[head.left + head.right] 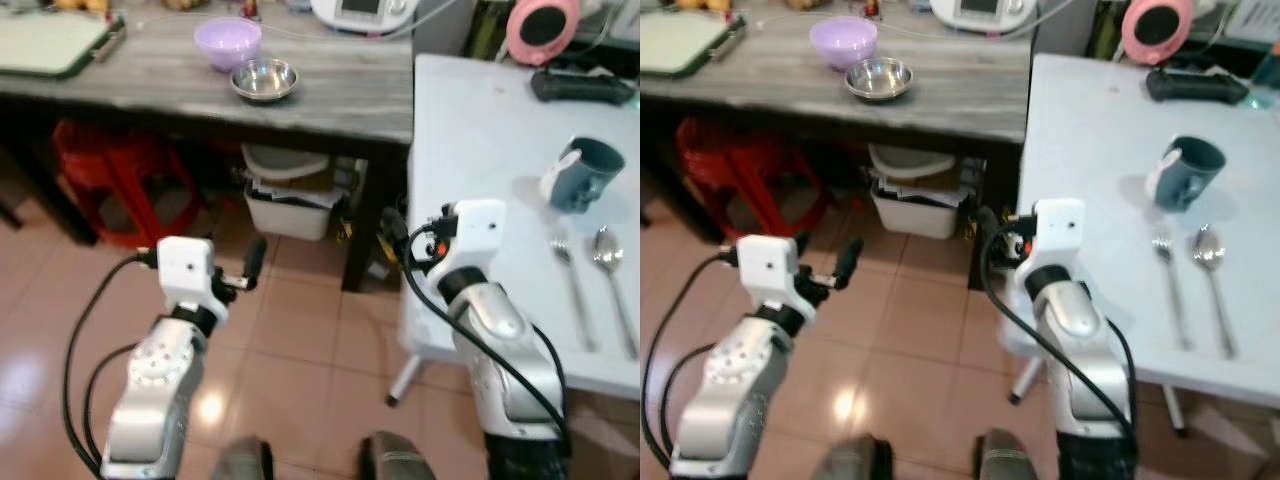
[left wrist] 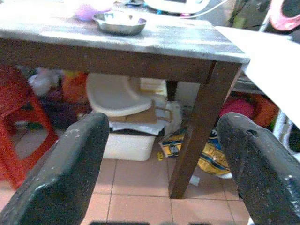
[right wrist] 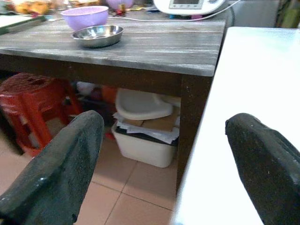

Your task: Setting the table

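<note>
I see both grippers, left gripper [image 2: 159,164] and right gripper [image 3: 164,164], spread, holding nothing; 12 o'clock: steel bowl [image 1: 264,79] partly hides purple bowl [image 1: 228,43].

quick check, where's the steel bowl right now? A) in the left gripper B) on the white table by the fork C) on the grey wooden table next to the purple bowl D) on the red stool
C. The steel bowl sits on the grey wooden table just beside the purple bowl; the left gripper and right gripper are both open and empty.
</note>
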You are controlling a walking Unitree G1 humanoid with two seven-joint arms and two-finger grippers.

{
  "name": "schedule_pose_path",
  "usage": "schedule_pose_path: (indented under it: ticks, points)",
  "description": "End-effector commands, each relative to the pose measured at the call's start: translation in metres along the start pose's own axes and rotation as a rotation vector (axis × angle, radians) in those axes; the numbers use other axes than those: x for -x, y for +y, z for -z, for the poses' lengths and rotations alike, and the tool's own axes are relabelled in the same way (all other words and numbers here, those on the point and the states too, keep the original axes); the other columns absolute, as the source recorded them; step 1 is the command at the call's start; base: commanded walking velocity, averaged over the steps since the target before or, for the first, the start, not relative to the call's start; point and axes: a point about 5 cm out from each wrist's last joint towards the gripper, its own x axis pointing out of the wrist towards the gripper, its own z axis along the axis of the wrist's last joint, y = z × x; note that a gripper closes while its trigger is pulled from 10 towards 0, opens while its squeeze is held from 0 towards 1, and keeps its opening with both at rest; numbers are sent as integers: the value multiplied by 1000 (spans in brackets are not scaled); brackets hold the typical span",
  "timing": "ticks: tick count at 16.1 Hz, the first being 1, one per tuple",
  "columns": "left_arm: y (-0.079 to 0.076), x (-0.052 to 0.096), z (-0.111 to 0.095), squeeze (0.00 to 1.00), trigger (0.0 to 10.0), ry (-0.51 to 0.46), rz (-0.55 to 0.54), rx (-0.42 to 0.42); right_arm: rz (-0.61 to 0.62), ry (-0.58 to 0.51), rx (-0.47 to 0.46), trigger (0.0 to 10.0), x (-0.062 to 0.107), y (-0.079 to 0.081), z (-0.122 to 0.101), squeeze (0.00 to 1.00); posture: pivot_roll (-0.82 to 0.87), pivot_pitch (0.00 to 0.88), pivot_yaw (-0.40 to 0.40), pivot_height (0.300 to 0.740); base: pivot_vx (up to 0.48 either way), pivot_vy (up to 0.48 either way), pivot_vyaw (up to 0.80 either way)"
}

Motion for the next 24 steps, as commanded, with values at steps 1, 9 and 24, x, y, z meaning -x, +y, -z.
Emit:
schedule_pose_path:
  ticks: [1, 9, 24]
  points:
    - [-5, 0, -1, 0, 10000, -4, 21, 8, 27, 3, 10, 10000, 2, -8, 0, 0, -19, 140, -7, 740, 0, -469, 0]
    - [-6, 1, -4, 0, 10000, -26, 22, -6, 167, 85, 62, 10000, 2, -29, 15, 0, -10, 158, -15, 740, 0, -99, 0]
    - [-8, 6, -3, 0, 10000, -12, 40, -12, 333, 289, 7, 0, 2, -50, 48, 0, 1, 186, -15, 740, 0, 0, 0]
